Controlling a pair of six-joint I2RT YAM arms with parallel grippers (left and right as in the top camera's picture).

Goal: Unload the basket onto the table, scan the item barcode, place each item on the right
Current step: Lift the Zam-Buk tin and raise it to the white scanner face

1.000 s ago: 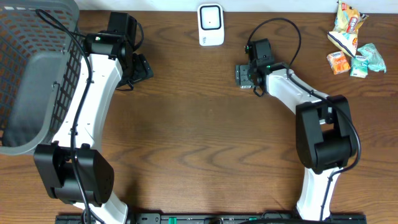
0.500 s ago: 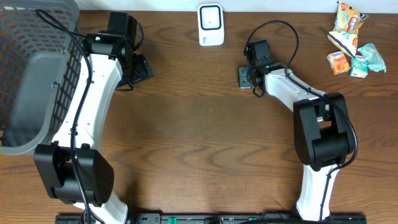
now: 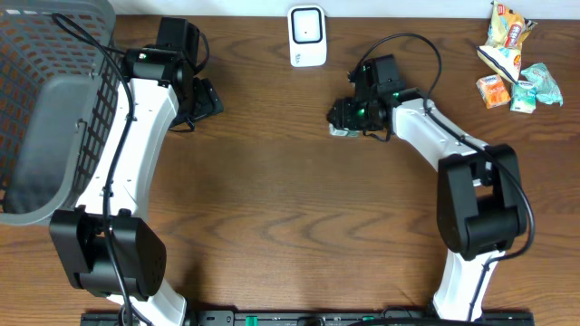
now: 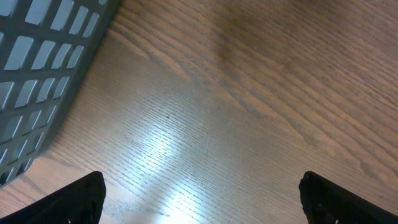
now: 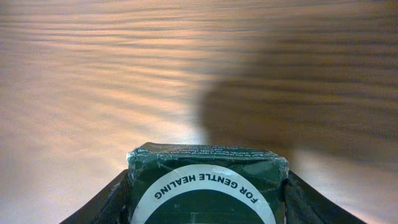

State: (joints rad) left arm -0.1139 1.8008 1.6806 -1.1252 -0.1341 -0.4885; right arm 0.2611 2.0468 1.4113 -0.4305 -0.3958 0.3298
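Right fingers [image 5: 107, 202]: clamped on both flanks of a dark green package [image 5: 208, 186], its round white label, reading "FOR GENTLE HEALING", turned toward the wrist camera
Package: carried in the grip, apparently just clear of the desk [image 3: 272, 199], judging by the shadow on the wood ahead of it; from overhead it hangs right of centre, over the far half of the desk
Long axis: the package's broad side runs straight across the grip, from one finger to the other
Barcode: not seen in any view; which face carries it cannot be told
Scanner [image 3: 307, 36]: a white unit at the far edge of the desk, near the package, lying farther from the robot and a little to its left
The bearing that counts: from the right fingers the scanner sits ahead and leftward, so the carry looks like a short one, with a turn of the wrist likely needed to show the coded face
Nearer side: the right, which also has the package in hand
Left fingers [image 4: 78, 202]: spread wide and empty above bare wood, just beside the grey basket [image 3: 36, 54], well apart from the package
Far right corner: a cluster of snack packets [image 3: 512, 59], well clear of the path to the scanner
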